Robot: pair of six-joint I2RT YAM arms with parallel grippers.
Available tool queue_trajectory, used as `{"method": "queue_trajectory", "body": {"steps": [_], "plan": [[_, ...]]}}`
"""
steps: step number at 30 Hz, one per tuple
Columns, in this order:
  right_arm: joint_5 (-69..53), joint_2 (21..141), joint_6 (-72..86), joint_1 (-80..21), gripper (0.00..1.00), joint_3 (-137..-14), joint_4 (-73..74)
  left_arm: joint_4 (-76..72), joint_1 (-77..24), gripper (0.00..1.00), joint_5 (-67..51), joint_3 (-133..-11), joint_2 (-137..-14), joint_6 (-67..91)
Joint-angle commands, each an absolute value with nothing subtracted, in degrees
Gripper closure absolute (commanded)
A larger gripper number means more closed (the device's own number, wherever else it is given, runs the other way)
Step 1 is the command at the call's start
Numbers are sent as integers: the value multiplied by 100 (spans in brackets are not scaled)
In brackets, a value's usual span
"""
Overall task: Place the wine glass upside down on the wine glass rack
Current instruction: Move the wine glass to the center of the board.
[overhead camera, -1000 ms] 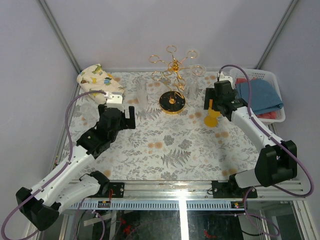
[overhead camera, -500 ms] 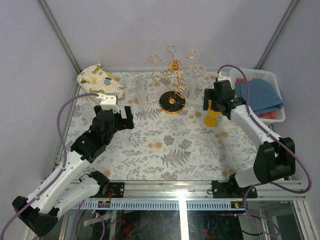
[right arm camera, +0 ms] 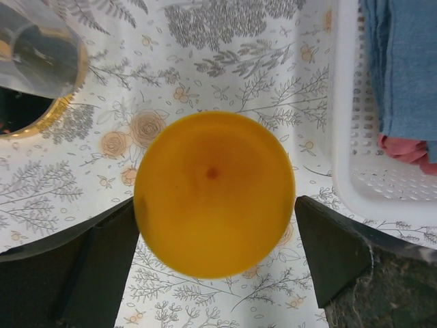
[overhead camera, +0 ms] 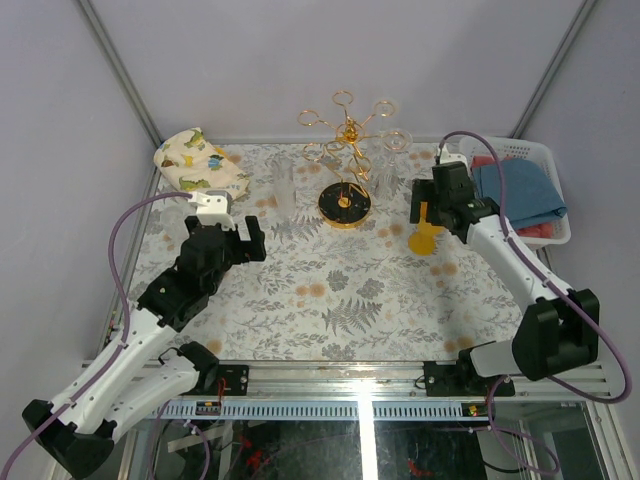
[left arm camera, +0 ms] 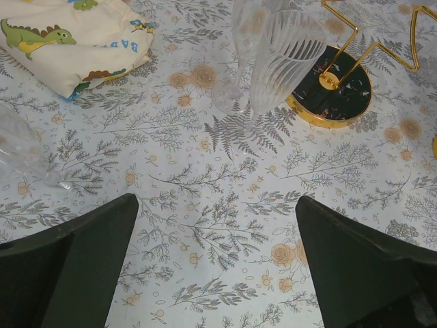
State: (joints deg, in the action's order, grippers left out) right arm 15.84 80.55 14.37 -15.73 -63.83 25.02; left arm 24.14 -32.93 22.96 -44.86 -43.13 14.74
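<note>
The gold wire wine glass rack (overhead camera: 345, 135) stands at the back centre on its round black base (left arm camera: 334, 89). A yellow wine glass (overhead camera: 424, 236) stands right of it, and its round yellow top face (right arm camera: 214, 193) fills the right wrist view. My right gripper (overhead camera: 428, 208) hangs open over it, one finger on each side with a gap. Clear ribbed wine glasses (left arm camera: 273, 55) stand left of the rack base. My left gripper (overhead camera: 245, 234) is open above bare tablecloth, a short way in front of them, holding nothing.
A folded dinosaur-print cloth (overhead camera: 198, 160) lies at the back left. A white basket (overhead camera: 540, 150) with a blue cloth (overhead camera: 515, 190) sits at the right edge. Another clear glass (left arm camera: 20, 147) is at the left of the left wrist view.
My left arm has kept its open gripper in about the same place. My right wrist has shifted slightly to the right. The yellow glass has stayed put.
</note>
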Motion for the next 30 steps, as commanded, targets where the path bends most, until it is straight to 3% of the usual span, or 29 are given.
{"method": "queue_trajectory", "body": {"steps": [1,30], "plan": [[1550,7552,1346,-1548,1,-6418,2518,2372,-3252,0,2278,-4468,-4275,1538],[1170,8259,1079,-1547,1,-6892,2804,2417,-3252,0,2263,-4446,-4238,1538]]}}
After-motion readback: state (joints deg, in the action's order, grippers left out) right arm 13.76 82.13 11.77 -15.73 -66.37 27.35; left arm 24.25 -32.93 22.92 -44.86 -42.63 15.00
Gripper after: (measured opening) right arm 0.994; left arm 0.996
